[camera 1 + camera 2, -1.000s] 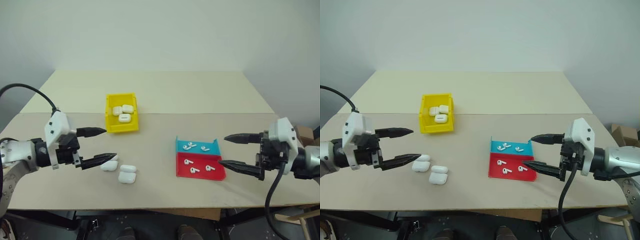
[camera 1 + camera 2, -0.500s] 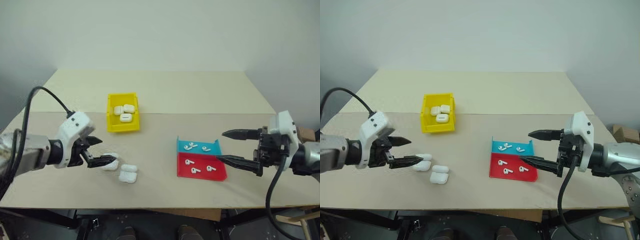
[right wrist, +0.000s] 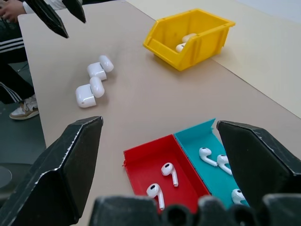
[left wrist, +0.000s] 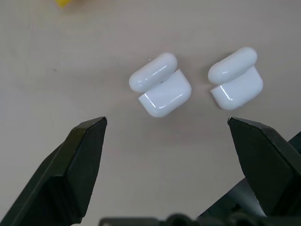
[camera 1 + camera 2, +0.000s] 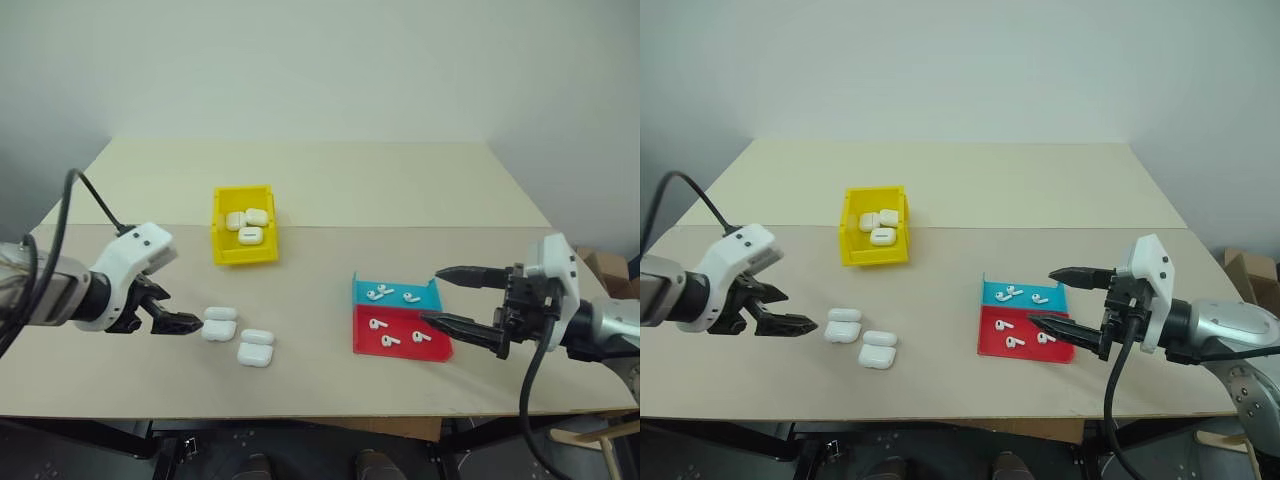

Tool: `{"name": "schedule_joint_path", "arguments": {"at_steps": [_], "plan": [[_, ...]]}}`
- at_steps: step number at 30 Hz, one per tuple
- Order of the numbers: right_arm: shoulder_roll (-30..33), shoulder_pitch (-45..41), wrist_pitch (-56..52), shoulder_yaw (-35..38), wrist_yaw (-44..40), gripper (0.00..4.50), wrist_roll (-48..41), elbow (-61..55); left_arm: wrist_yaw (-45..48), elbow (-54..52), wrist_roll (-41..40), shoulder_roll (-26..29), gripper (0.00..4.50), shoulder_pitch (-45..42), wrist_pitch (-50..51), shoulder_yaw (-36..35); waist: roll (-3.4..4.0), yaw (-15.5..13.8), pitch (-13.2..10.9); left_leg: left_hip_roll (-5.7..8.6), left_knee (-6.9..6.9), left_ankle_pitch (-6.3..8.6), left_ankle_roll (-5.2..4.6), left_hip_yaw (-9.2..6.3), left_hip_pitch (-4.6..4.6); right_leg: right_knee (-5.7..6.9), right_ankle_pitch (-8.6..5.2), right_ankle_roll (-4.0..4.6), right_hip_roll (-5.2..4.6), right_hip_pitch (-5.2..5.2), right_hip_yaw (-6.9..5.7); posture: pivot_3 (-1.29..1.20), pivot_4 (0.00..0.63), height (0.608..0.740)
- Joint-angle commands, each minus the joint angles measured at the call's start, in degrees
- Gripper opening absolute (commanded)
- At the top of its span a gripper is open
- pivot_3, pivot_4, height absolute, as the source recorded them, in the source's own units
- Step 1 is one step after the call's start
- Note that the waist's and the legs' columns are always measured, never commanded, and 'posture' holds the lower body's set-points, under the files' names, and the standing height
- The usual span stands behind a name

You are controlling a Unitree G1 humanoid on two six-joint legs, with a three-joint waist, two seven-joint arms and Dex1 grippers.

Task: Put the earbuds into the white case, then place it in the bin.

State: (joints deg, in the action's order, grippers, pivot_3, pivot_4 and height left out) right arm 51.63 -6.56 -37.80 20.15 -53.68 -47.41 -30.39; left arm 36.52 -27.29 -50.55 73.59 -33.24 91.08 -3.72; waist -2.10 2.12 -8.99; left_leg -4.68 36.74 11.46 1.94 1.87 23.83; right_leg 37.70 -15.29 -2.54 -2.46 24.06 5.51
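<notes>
Two white cases [image 5: 219, 325] [image 5: 255, 348] lie on the table with their lids hinged open; the left wrist view shows them side by side [image 4: 162, 85] [image 4: 235, 80]. My left gripper [image 5: 180, 312] hangs open and empty just left of them, tilted downward. Earbuds [image 5: 380, 292] lie in the teal tray [image 5: 432, 293] and more earbuds [image 5: 390, 341] in the red tray [image 5: 400, 352]. My right gripper [image 5: 430, 295] is open and empty at the trays' right edge, pointing left. The yellow bin [image 5: 219, 228] stands behind the cases with three white cases inside.
The table [image 5: 330, 185] has free room at the back and between the cases and the trays. A seam runs across it behind the bin. A person's legs and shoe [image 3: 19, 94] show beyond the table edge in the right wrist view.
My left gripper has tipped from level to pointing down and drawn back left, off the nearer case. The right gripper has hardly moved. The cases and trays lie as before.
</notes>
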Motion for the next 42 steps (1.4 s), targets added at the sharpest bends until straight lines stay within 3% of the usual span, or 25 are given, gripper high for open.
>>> {"name": "schedule_joint_path", "arguments": {"at_steps": [1, 10, 18, 23, 25, 27, 30, 32, 36, 42], "plan": [[-0.15, -1.14, 0.9, 0.67, 0.7, 4.48, -0.47, -0.99, -3.67, -0.88, -1.25, -1.36, 4.5, -2.02, 1.42, 1.49, 0.0, -0.07, 0.0, 0.0, 0.0, 0.0, 0.0, 0.0, 0.0, 0.0, 0.0, 0.0, 0.0, 0.0, 0.0, 0.0, 0.15, 0.74], [0.03, 0.06, 0.67, 1.71, 1.36, 4.48, -1.03, -1.93, -23.12, 4.14, -15.64, -4.52, 4.5, -2.62, 1.42, 5.83, -0.03, -0.18, -0.02, 0.0, 0.02, 0.0, 0.0, -0.03, 0.01, 0.02, 0.0, 0.0, -0.01, -0.01, 0.01, 0.0, 0.15, 0.74], [0.82, -0.53, 0.03, 1.73, 1.14, 4.48, -1.96, -1.5, -53.23, 11.38, -35.63, -8.79, 4.5, -1.95, 1.42, 8.03, -0.05, -0.5, -0.03, 0.0, 0.03, 0.0, 0.0, -0.05, 0.01, 0.04, 0.01, 0.0, -0.02, -0.01, 0.01, 0.0, 0.15, 0.74], [1.08, -1.06, 0.02, 1.45, 1.02, 4.48, -2.05, -0.9, -72.84, 13.99, -57.92, -3.09, 4.5, -2.67, -10.75, 14.97, -0.08, -0.88, -0.04, 0.01, 0.06, 0.0, 0.0, -0.07, 0.0, 0.08, 0.02, 0.0, -0.04, -0.01, 0.01, 0.0, 0.15, 0.74], [1.27, -1.03, 0.0, 1.55, 0.84, 4.48, -2.05, -0.79, -75.95, 12.66, -61.84, -0.68, 4.5, -3.35, -13.34, 17.51, -0.08, -1.19, -0.04, 0.02, 0.06, 0.0, 0.01, -0.06, 0.01, 0.07, 0.02, 0.01, -0.06, -0.01, 0.02, 0.0, 0.15, 0.74], [1.5, -0.98, -0.1, 1.73, 0.71, 4.48, -2.17, -0.75, -74.82, 8.3, -59.49, 1.1, 4.5, -3.92, -12.61, 17.4, -0.08, -1.4, -0.04, 0.04, 0.06, 0.0, 0.02, -0.06, 0.0, 0.07, 0.02, 0.01, -0.06, -0.01, 0.01, 0.0, 0.15, 0.74], [1.78, -0.79, -0.26, 2.13, 0.76, 4.48, -2.53, -0.88, -65.73, -1.56, -45.78, 5.26, 4.5, -2.69, -9.83, 13.41, -0.08, -1.51, -0.04, 0.07, 0.05, 0.0, 0.05, -0.03, 0.0, 0.02, 0.02, 0.01, -0.06, -0.02, 0.01, 0.0, 0.15, 0.74], [1.71, -0.54, -0.25, 2.26, 0.89, 4.5, -2.54, -1.0, -58.36, -4.63, -37.41, 7.69, 4.09, -0.33, -12.66, 10.16, -0.08, -1.48, -0.04, 0.07, 0.04, 0.0, 0.17, -0.01, 0.0, 0.01, 0.02, 0.01, -0.05, 0.0, 0.01, 0.0, 0.15, 0.74], [1.37, 0.33, -0.14, 2.64, 1.13, 4.5, -2.45, -1.47, -45.88, -7.86, -27.04, 9.1, 2.91, 3.88, -17.45, 5.77, -0.07, -1.68, -0.03, 0.07, 0.01, -0.01, 0.2, -0.01, -0.05, 0.03, 0.01, 0.02, -0.05, -0.01, 0.01, 0.0, 0.15, 0.74], [2.12, 0.2, -0.69, 3.57, 1.38, 4.5, -2.85, -1.37, -36.47, -10.63, -21.48, 1.93, 0.8, 7.97, -21.9, 3.18, -0.07, -2.13, -0.04, 0.07, 0.02, -0.01, 0.21, 0.01, -0.03, -0.05, 0.02, 0.02, -0.07, -0.04, 0.02, 0.0, 0.15, 0.74]]}}
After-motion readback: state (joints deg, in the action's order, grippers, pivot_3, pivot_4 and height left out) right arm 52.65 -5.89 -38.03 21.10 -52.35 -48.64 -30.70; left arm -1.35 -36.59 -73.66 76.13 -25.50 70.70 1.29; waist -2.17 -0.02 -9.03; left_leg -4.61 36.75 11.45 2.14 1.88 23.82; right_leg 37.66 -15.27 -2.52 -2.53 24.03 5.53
